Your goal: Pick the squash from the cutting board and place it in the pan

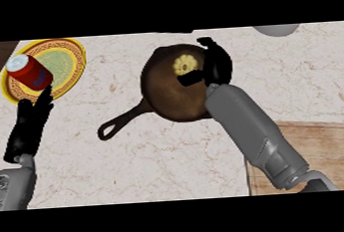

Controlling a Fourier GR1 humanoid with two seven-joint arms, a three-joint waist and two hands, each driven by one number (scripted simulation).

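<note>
The yellow squash (184,64) lies inside the dark brown pan (166,88), in its upper part. My right hand (218,65) hovers over the pan's right rim, just right of the squash, with fingers relaxed and the thumb sticking out to the left below the squash. It holds nothing. The wooden cutting board (324,148) sits at the lower right, partly hidden by my right forearm, and nothing shows on it. My left hand (29,124) rests open at the left, fingers up.
A yellow-rimmed plate (65,62) at the upper left carries a red can (29,70), just above my left fingertips. The pan's handle (120,122) points down-left. A grey object (276,30) peeks in at the top right edge.
</note>
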